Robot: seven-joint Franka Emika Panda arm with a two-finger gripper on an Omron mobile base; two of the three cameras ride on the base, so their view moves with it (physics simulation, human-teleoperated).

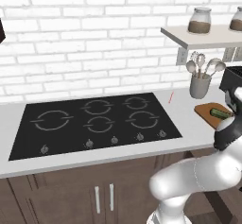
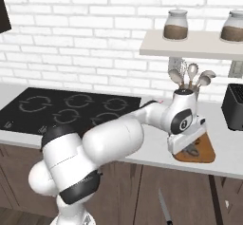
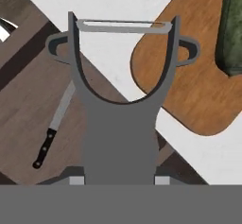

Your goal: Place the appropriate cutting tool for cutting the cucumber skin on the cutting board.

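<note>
In the hand view, a dark grey Y-shaped peeler [image 3: 120,124] stands upright between my fingertips, and my gripper [image 3: 119,178] is shut on its handle. Its blade end hangs over the white counter, just left of the brown cutting board [image 3: 189,81]. The dark green cucumber [image 3: 232,29] lies on the board's far right side. In the right base view my gripper [image 2: 186,142] hovers over the near left edge of the cutting board [image 2: 205,151]. The left base view shows the cutting board [image 1: 206,109] with the cucumber [image 1: 219,113] on it.
A black-handled knife [image 3: 53,126] lies in the open drawer below the counter edge, also seen as the knife [image 2: 164,209]. A utensil holder [image 1: 200,85] with spoons and a whisk stands behind the board. A black toaster [image 2: 233,106] is to the right and the cooktop [image 1: 94,119] to the left.
</note>
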